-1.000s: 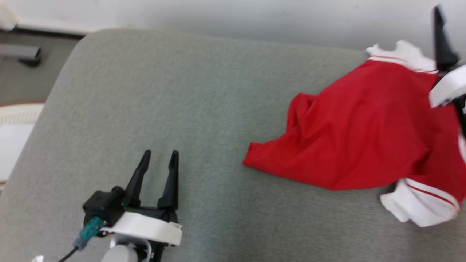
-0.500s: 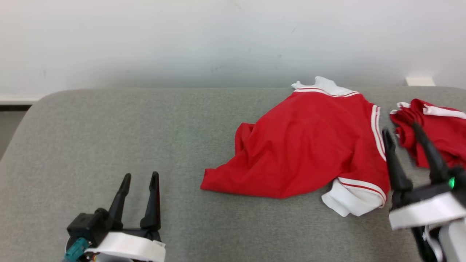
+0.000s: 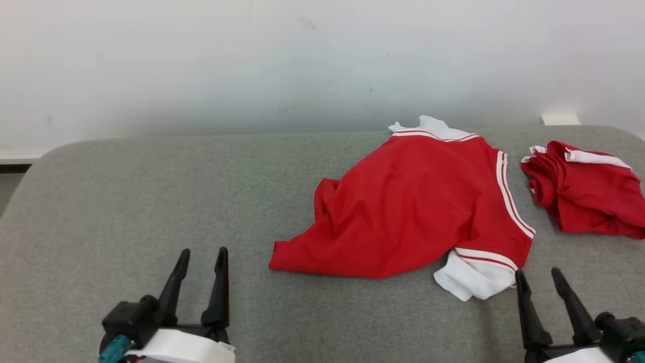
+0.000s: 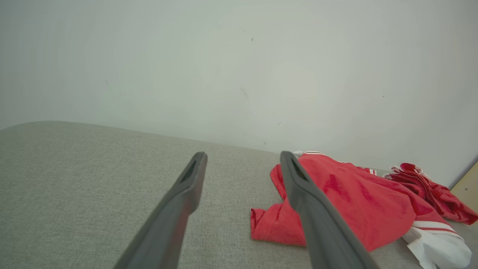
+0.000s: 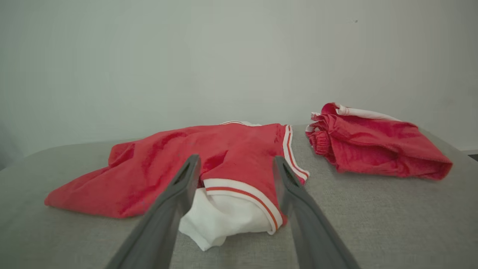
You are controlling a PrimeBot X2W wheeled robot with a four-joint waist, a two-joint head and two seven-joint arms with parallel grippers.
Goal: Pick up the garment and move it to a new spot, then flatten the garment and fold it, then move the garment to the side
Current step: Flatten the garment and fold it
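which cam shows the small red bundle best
Right wrist view: the bundle lies whole, close and unblocked. Head view clips it at the right edge; left wrist view shows it small, partly behind the shirt.

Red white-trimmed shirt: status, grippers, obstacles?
Left gripper open, empty. Right gripper open, empty. Red-and-white fabric shirt crumpled, unfolded, on grey cushion. Bunched red garment beside it, apart.

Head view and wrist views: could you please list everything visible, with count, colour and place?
shirt: one, red with white striped trim, crumpled on the cushion, right of centre
bundled garment: one, red with white trim, cushion's far right, apart from the shirt
cushion: one, grey fabric, spanning the foreground
wall: one, white, behind the cushion
left pincer: one, dark, open, lower left, over bare cushion
right pincer: one, dark, open, lower right, near the shirt's white sleeve
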